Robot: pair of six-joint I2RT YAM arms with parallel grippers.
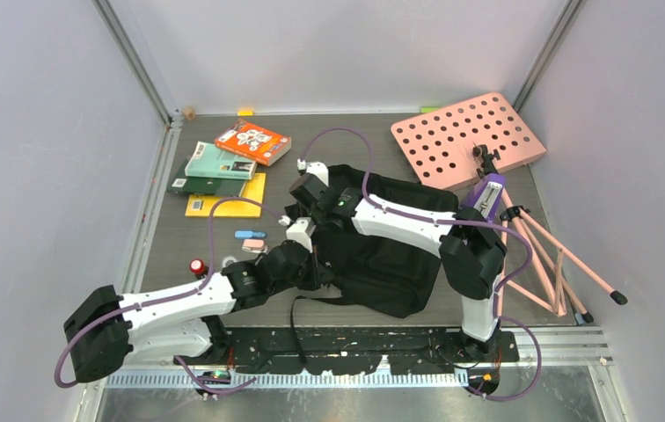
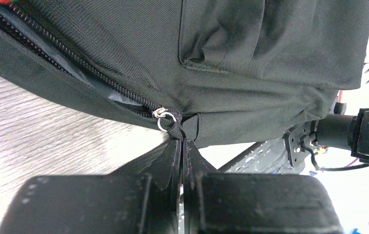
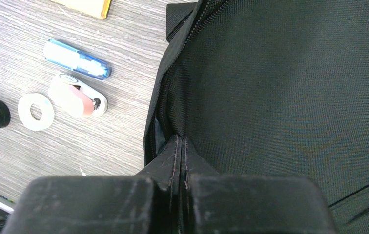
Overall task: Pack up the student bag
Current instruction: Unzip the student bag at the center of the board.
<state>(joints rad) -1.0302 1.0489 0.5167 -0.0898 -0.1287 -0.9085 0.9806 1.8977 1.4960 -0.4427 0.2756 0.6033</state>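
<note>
We note the left pincer (image 2: 182,141) clenched on the student bag (image 2: 270,48) zipper pull (image 2: 173,127); the right pincer (image 3: 181,140) is clenched on its rim.

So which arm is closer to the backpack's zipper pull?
Left. The left fingers are shut right at the zipper pull, seemingly pinching its tab. The right fingers pinch the student bag's zippered edge elsewhere; no pull shows in their view.

We are finding nothing that we can read for certain. The orange book (image 1: 252,142) is showing white and black print on its cover and the green book (image 1: 220,162) a dark band, but every word is coming out too small.
</note>
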